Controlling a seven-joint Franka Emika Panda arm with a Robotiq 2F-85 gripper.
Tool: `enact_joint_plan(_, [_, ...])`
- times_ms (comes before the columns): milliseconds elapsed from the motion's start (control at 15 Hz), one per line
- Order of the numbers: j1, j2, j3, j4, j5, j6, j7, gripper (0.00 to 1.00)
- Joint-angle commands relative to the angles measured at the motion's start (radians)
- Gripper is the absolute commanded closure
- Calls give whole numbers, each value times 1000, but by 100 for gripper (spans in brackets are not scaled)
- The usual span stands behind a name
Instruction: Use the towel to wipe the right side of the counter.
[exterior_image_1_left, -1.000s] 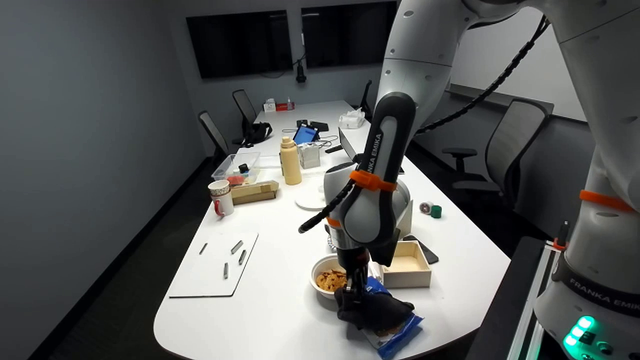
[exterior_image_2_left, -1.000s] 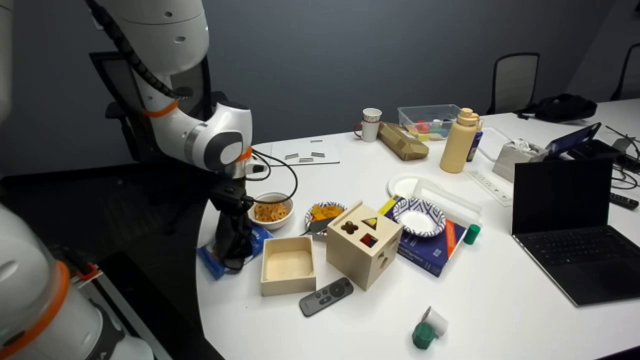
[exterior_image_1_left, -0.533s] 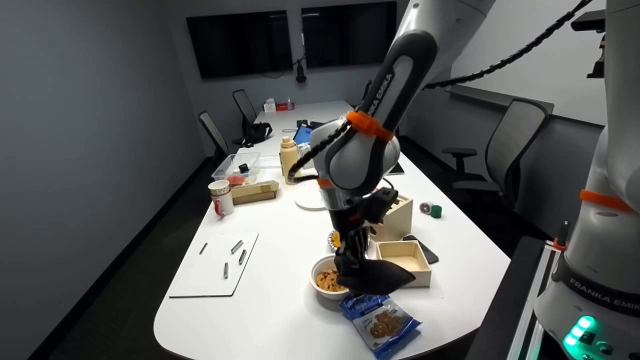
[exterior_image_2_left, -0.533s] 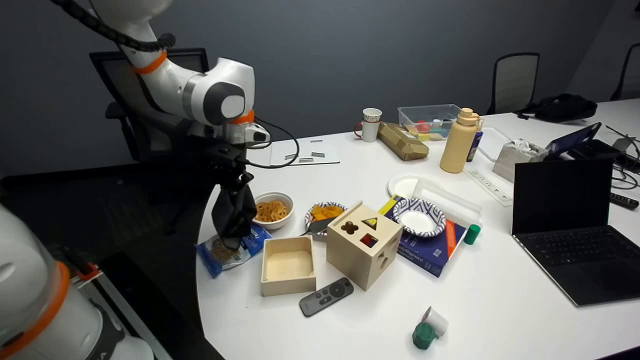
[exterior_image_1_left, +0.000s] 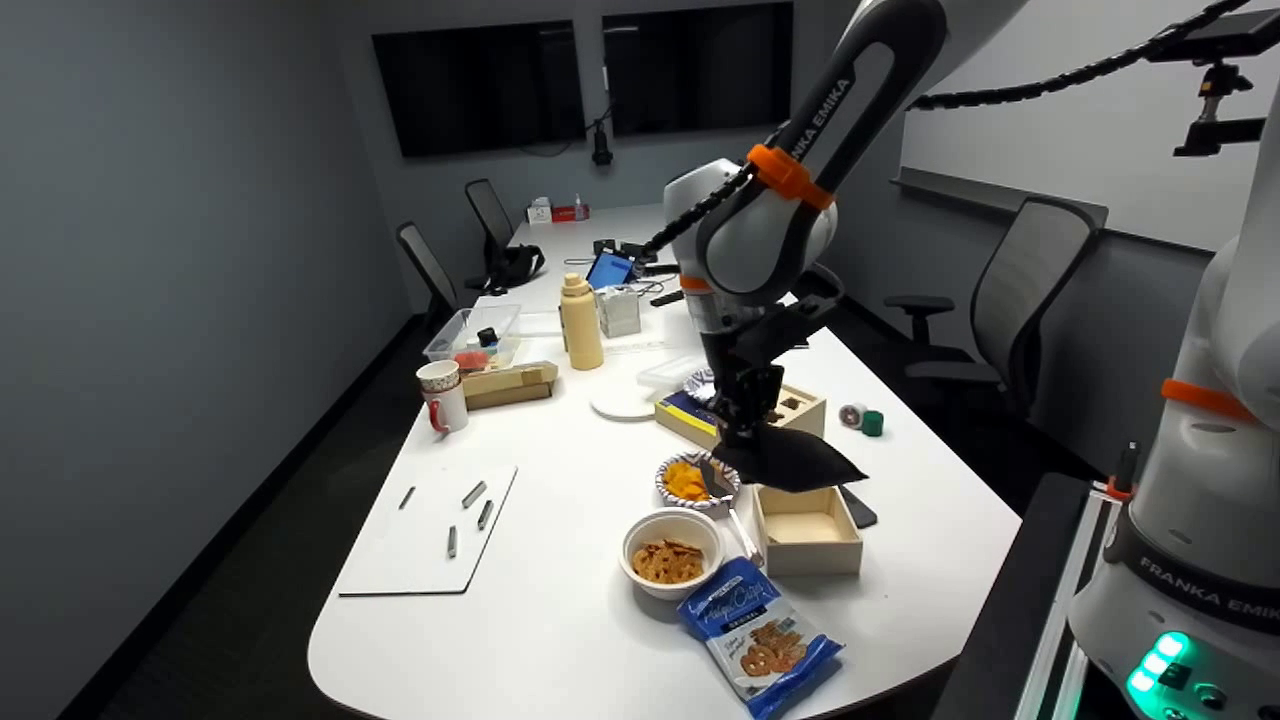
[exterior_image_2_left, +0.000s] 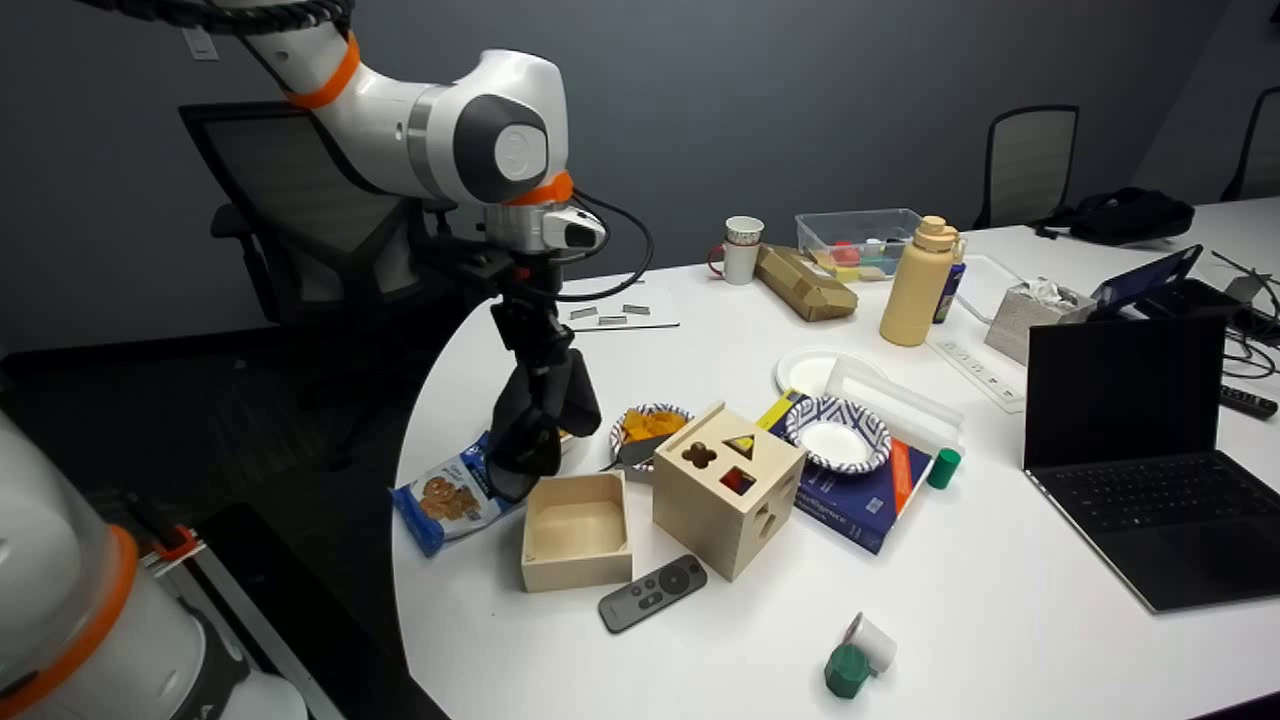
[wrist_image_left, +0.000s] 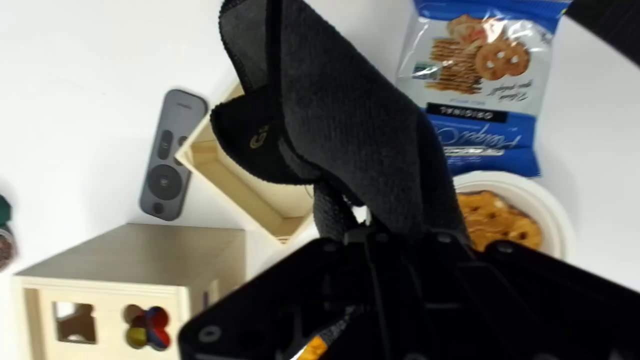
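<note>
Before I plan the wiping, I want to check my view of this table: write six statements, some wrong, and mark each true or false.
1. The pincer grips a charcoal towel. True.
2. The remote control lies on the table beside the shallow wooden box. True.
3. The charcoal towel lies flat on the table. False: it hangs in folds from the pincer.
4. The blue Pretzel Crisps bag lies beside a plain white bowl. True.
5. The plain white bowl stands inside the shallow wooden box. False: it stands on the table.
6. The shallow wooden box is upside down. False: its open side faces up.
</note>
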Motion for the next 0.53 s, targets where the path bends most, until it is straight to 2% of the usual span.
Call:
enact_joint_plan(0, [-59, -40, -68, -87, -115, 77, 149, 98])
enact_joint_plan(267, [-131, -92, -146, -175, -239, 136, 309, 98])
enact_joint_plan(467, [-202, -73, -196, -204, -379, 224, 452, 98])
